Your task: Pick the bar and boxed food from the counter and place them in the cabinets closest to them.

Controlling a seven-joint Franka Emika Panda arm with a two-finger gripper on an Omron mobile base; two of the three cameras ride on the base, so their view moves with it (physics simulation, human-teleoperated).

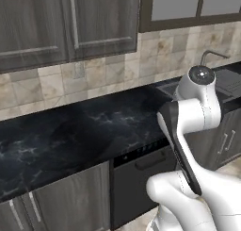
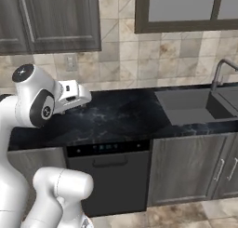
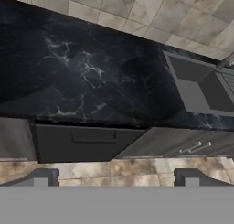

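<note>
The bar and the boxed food are out of view. The black marble counter (image 1: 94, 126) (image 2: 121, 113) (image 3: 91, 72) lies bare in front of me. Dark wood-grain wall cabinets (image 1: 37, 22) (image 2: 51, 17) hang above it at the upper left, doors shut. My gripper (image 3: 116, 178) is open, its two dark fingertips (image 3: 43, 176) far apart with nothing between them, and it looks down on the counter's front edge. In the right base view the white hand (image 2: 72, 97) hovers over the counter's left part.
A sunken sink (image 2: 186, 106) (image 3: 196, 88) with a bent faucet (image 2: 223, 69) is set into the counter at the right. A black dishwasher front (image 2: 111, 176) (image 1: 141, 178) sits below among grey base cupboards. A dark frame with grey panes (image 2: 186, 8) is on the wall at the upper right.
</note>
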